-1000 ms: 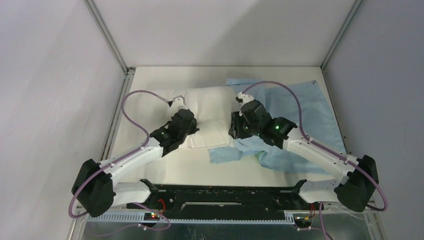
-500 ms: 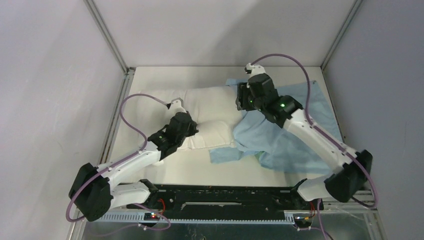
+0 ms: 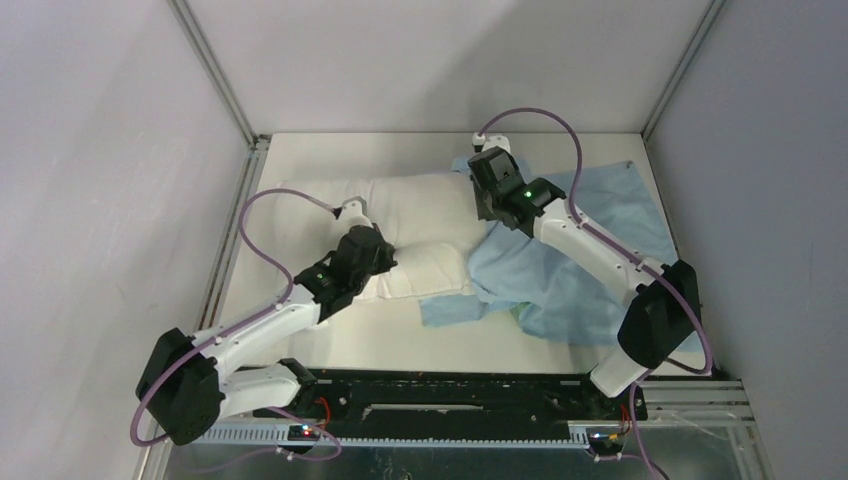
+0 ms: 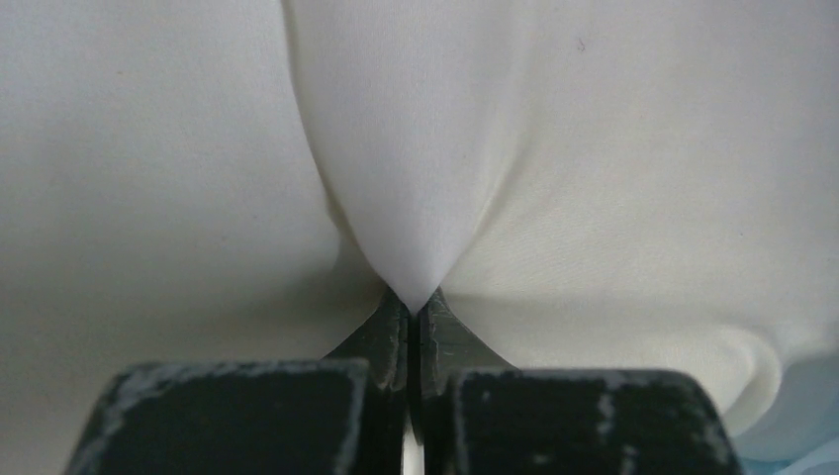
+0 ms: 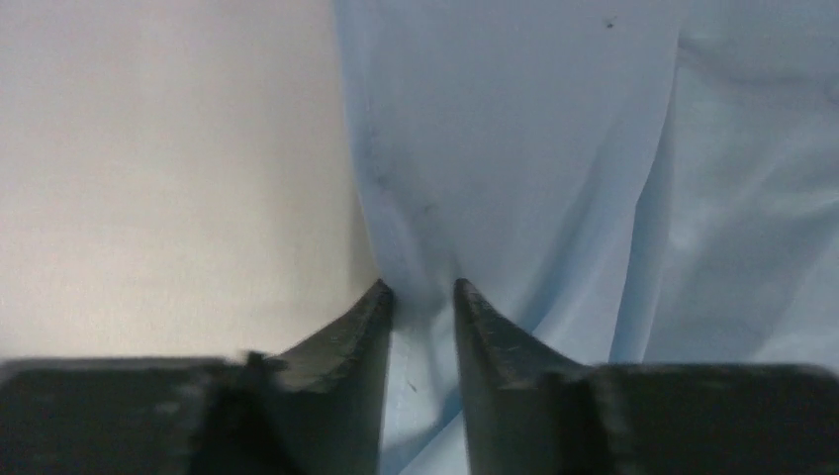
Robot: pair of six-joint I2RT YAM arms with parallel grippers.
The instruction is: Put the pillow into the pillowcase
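Note:
The cream pillow [image 3: 420, 210] lies on the table, left of centre. Its right end meets the light blue pillowcase [image 3: 610, 195], which is spread wrinkled on the right. My left gripper [image 3: 388, 260] is over the pillow's near side, shut on a pinched fold of the pillow [image 4: 594, 148]; the jaws [image 4: 414, 302] are pressed together. My right gripper [image 3: 483, 212] is at the pillow's far right corner, over the pillowcase's left edge. In the right wrist view its jaws [image 5: 420, 287] stand narrowly apart with a bunched fold of the pillowcase [image 5: 554, 148] between them.
The cream table [image 3: 330, 150] is bounded by grey walls and metal frame posts at the back corners. A flap of pillowcase [image 3: 450, 308] sticks out below the pillow's near right corner. Purple cables loop above both arms.
My right gripper has moved from the pillow's near right corner to its far right corner, the arm stretching out. The left gripper has stayed on the pillow.

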